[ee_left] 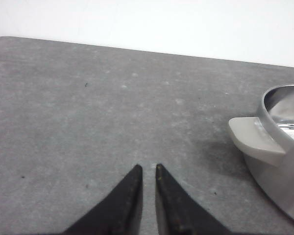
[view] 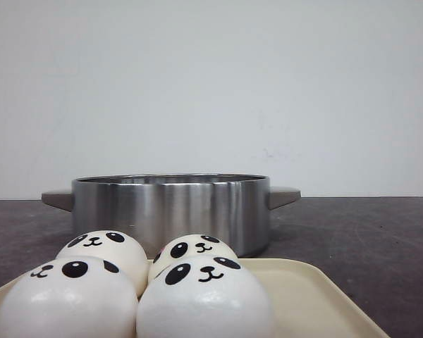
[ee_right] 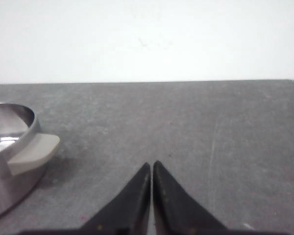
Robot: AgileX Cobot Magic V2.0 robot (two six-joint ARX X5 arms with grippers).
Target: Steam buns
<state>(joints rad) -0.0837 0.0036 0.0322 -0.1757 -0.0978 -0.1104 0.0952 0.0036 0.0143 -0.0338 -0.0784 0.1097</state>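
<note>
A: Buns first. Where?

B: Four buns (view: 137, 282) with panda faces, bunched together on a cream tray (view: 317, 296) at the near edge of the front view. Two in front, two behind, touching each other. Front left bun (view: 67, 299), front right bun (view: 204, 299), back left bun (view: 106, 250), back right bun (view: 194, 250).

A: Pot?

B: Steel pot (view: 170, 208) with grey side handles, just behind the tray on the dark table (view: 366, 239), no lid on it. Can't see inside from the front; the wrist views show only a bit of shiny inner wall.

A: Left hand?

B: Left hand (ee_left: 148, 169) has its black fingers (ee_left: 127, 200) nearly closed, only a thin gap at the tips, nothing between them. Low over bare table. The pot's handle (ee_left: 255, 139) is near it off to one side, apart, not touching.

A: Right hand?

B: Right hand (ee_right: 151, 165), tips pressed together, empty. Also over bare table, with the pot's other handle (ee_right: 32, 152) off to the side, apart.

A: Buns relative to the hands?

B: No bun shows in either wrist view, and neither hand shows in the front view. So the hands sit out by the pot's two handles, one each side, and the buns are on the tray in front of the pot, away from both hands.
</note>
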